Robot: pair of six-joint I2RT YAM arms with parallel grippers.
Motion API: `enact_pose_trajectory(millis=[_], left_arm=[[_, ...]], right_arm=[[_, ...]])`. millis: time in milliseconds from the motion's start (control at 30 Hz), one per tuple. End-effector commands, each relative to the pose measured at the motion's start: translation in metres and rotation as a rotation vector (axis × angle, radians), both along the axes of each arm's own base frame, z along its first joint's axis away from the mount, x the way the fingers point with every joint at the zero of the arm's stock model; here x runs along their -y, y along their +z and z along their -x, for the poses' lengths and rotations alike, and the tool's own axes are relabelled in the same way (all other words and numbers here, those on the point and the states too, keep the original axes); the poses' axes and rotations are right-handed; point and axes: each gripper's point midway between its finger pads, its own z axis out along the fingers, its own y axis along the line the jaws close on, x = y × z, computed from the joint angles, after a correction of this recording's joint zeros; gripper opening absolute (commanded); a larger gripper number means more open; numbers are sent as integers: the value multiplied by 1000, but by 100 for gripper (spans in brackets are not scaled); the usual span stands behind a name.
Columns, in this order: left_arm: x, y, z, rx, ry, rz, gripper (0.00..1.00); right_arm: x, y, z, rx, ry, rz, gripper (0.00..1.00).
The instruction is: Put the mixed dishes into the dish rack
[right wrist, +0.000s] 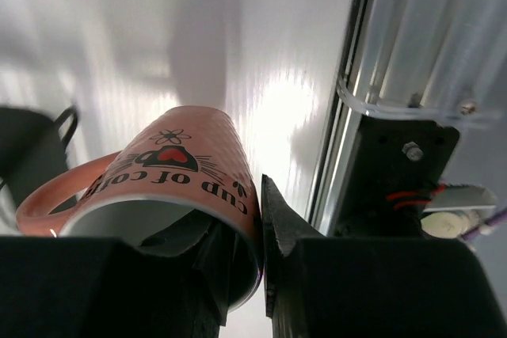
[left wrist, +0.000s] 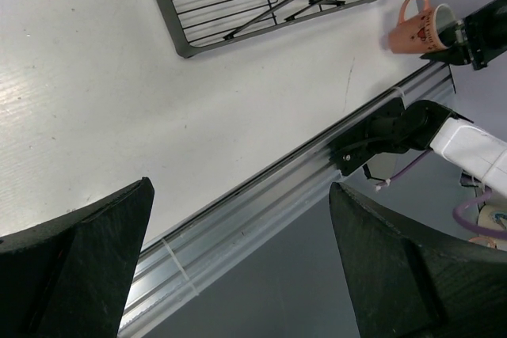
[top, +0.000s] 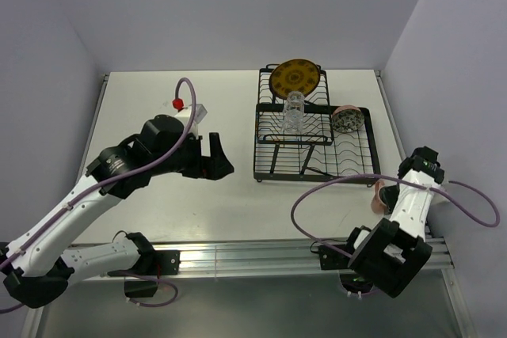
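Note:
The black wire dish rack [top: 317, 152] stands right of centre; its near corner shows in the left wrist view [left wrist: 206, 13]. The yellow-orange plate [top: 295, 77] stands upright at its far end. Clear glass [top: 294, 112] stands on the upper tier; I cannot tell whether it is one tumbler or two. The patterned bowl [top: 347, 119] sits at the rack's right side. My right gripper [right wrist: 257, 195] is shut on the rim of a salmon-pink mug [right wrist: 170, 168], one finger inside and one outside, near the rack's near-right corner [top: 383, 194]. My left gripper [top: 218, 156] is open and empty, left of the rack.
A white block with a red cap [top: 184, 107] is part of my left arm. An aluminium rail [top: 261, 259] runs along the table's near edge. Grey walls close in the far side and both sides. Purple cables loop off both arms.

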Motion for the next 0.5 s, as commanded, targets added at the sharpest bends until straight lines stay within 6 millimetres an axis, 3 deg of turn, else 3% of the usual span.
enact_pose_trajectory(millis=[0, 133, 233, 267, 433, 467], left_arm=[[13, 9, -3, 1, -30, 49, 99], [12, 16, -9, 6, -6, 34, 99], [4, 32, -18, 40, 55, 24, 99], [2, 48, -19, 69, 69, 44, 99], [-13, 101, -28, 174, 152, 87, 97], [-15, 119, -27, 196, 158, 117, 96]], right_arm=[[9, 46, -5, 42, 15, 105, 0], [-1, 76, -6, 99, 56, 130, 0], [-14, 94, -12, 182, 88, 97, 0], [-17, 100, -15, 204, 107, 96, 0], [-27, 169, -35, 386, 205, 136, 0], [-28, 199, -44, 469, 241, 177, 0]])
